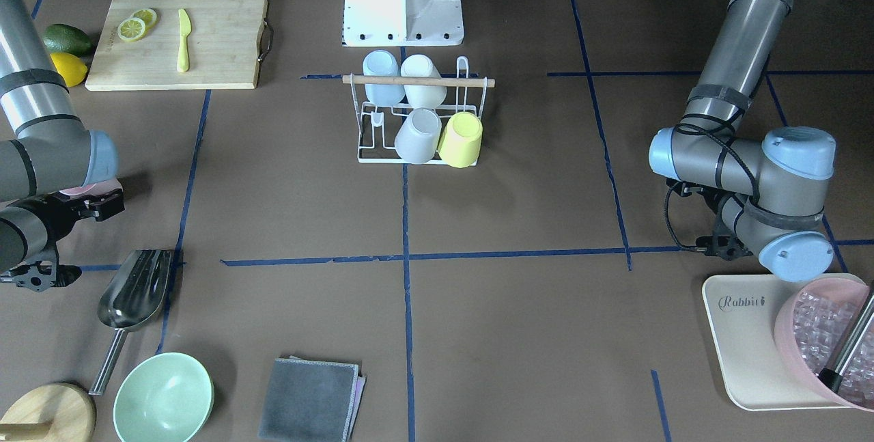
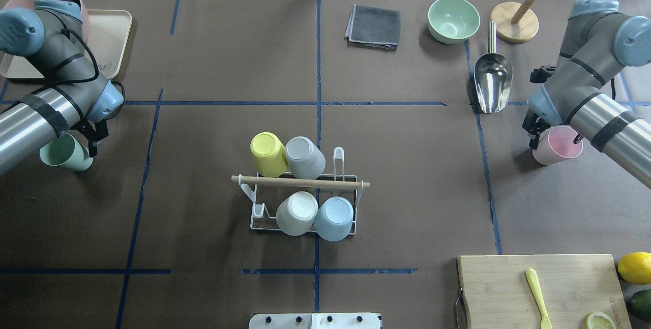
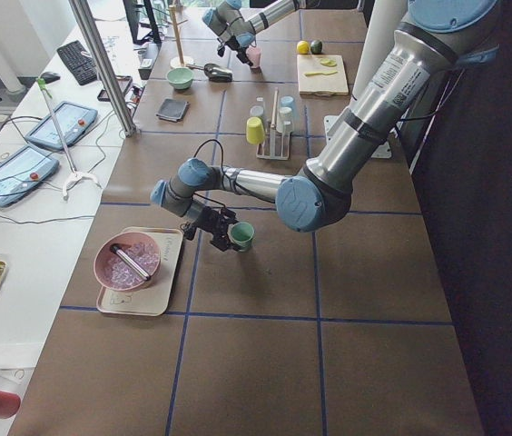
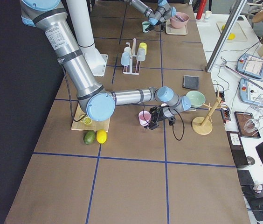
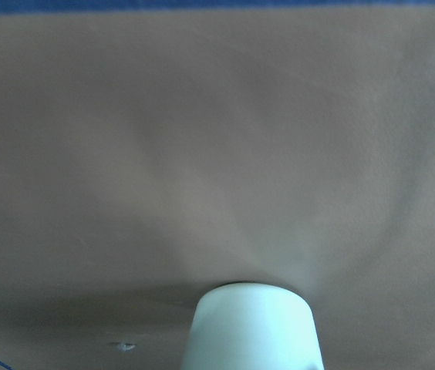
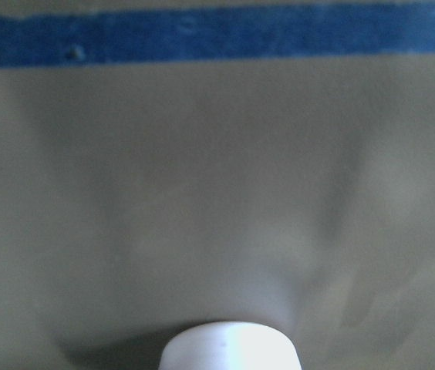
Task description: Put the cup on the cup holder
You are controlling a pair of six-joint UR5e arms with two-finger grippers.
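Observation:
The cup holder [image 2: 305, 182], a white wire rack with a wooden rod, stands at the table's middle and also shows in the front view [image 1: 418, 80]. It carries a yellow, a grey, a cream and a light blue cup, all upside down. My left gripper [image 2: 87, 145] is open at a green cup [image 2: 65, 152], tilted, far left of the rack. The cup's base shows in the left wrist view [image 5: 252, 330]. My right gripper [image 2: 535, 133] is open at a pink cup [image 2: 558, 144], far right of the rack. Its base shows in the right wrist view [image 6: 229, 348]. The fingers are mostly hidden.
A metal scoop [image 2: 492, 82], a green bowl [image 2: 453, 20], a wooden stand [image 2: 514, 26] and a grey cloth [image 2: 374, 26] lie at the far right. A cutting board [image 2: 539, 288] with a knife and lemon is near right. A tray [image 2: 109, 39] sits far left.

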